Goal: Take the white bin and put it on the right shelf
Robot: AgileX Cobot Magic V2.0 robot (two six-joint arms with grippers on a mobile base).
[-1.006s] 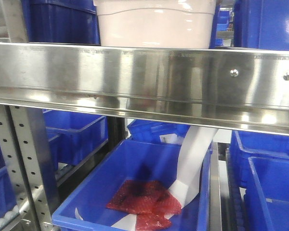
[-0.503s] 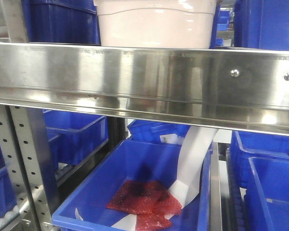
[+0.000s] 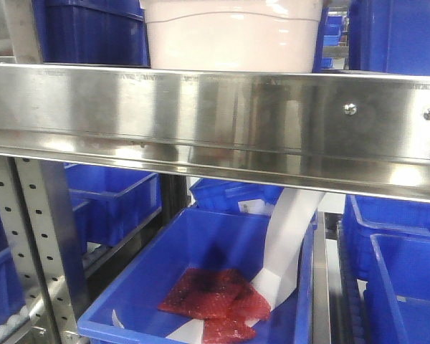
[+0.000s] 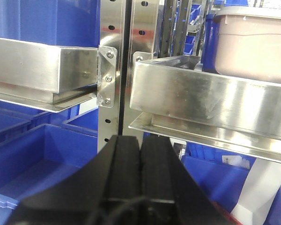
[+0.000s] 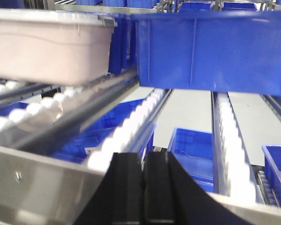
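The steel right shelf (image 3: 215,118) carries the white bin (image 3: 233,36) beside a blue bin (image 5: 210,49).

Left gripper (image 4: 140,154): matte black, two flat-faced fingers (image 4: 125,161) with a thin seam between, flaring into a broad black body; thin dark cable at base. Right gripper (image 5: 143,176): same black, squared fingers (image 5: 126,180), widening below.
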